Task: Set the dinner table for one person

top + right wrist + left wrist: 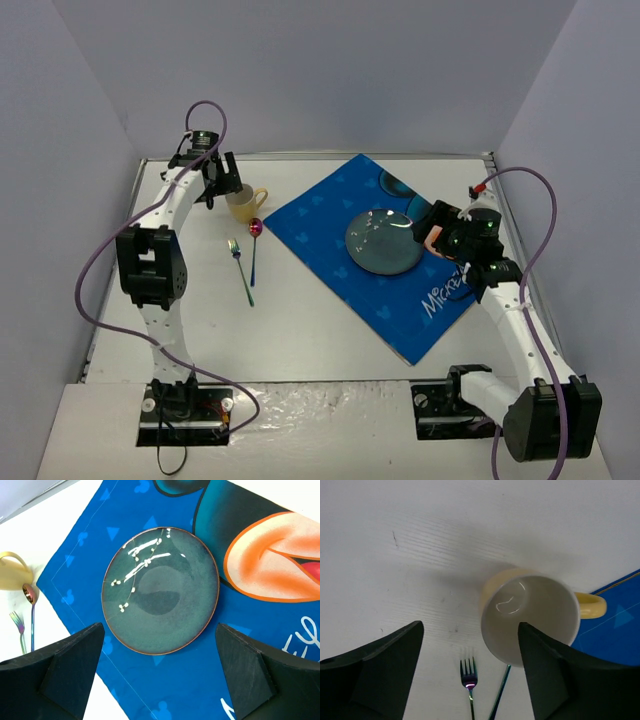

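A yellow mug [243, 203] stands upright on the white dinner table [320, 330], at the back left. My left gripper [222, 187] hangs open just over it. In the left wrist view the mug [530, 615] has its left wall between the fingers, and the right finger [550, 675] overlaps its mouth. The left gripper [470, 626] holds nothing. A teal plate [384, 241] lies on the blue Mickey placemat [330, 215]. My right gripper [440, 232] is open at the plate's right edge; in its wrist view that gripper [160, 625] is open over the plate [160, 580].
An iridescent fork [241, 268] and a spoon [255, 240] lie side by side on the white top just in front of the mug. Both also show in the left wrist view, the fork [469, 677] between the fingers. Grey walls close in the table's back and sides.
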